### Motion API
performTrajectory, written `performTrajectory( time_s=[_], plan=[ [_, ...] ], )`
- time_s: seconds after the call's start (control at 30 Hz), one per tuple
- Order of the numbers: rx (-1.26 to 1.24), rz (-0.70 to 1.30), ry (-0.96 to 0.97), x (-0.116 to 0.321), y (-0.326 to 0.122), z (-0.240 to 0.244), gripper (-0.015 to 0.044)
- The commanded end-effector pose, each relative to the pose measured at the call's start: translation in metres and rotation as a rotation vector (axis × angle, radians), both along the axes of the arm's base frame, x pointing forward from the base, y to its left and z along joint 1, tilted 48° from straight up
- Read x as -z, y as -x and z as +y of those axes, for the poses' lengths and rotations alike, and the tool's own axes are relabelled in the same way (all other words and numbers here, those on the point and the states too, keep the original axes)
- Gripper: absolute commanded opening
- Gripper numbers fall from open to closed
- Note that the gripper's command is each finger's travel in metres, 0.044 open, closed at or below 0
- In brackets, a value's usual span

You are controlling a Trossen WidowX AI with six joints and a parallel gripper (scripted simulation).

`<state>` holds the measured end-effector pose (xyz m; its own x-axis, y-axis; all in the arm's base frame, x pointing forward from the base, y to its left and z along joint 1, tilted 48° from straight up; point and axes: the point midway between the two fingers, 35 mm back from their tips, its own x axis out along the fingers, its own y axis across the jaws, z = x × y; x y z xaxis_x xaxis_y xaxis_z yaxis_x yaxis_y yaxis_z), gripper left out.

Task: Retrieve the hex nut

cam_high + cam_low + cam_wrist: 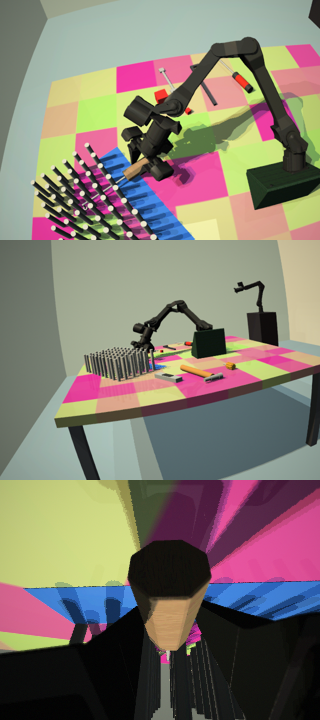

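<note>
My gripper (140, 163) (167, 608) is shut on the wooden handle (132, 172) (172, 611) of a thin-rod tool, above the blue taped strip (156, 202) (160, 366) (92, 596). The tool's pale rod (99, 194) runs low between the standing metal spacers (115, 187) (117, 371), deep into the field. The hex nut (85, 207) shows as a small ring at the rod's far tip; whether they touch is unclear. The spacers in view stand upright. The rod is mostly hidden behind the handle in the wrist view.
Behind the arm lie a red block (161, 96), a small red cube (188, 111), a pale tool (168, 79), a black angled bar (209, 94) and a red-handled screwdriver (241, 81). An orange-handled hammer (195, 370) and grey box (166, 377) lie beside the field.
</note>
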<state>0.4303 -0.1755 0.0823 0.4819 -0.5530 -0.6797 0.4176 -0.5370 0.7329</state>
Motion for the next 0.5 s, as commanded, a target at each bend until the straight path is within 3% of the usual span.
performTrajectory(
  time_s=[0.0, 0.47],
  plan=[
    [-0.012, 0.003, -0.004, 0.0048, 0.0002, -0.0009, 0.0000],
    [-0.011, 0.005, -0.004, 0.0075, 0.0012, -0.0050, 0.0000]
  ],
)
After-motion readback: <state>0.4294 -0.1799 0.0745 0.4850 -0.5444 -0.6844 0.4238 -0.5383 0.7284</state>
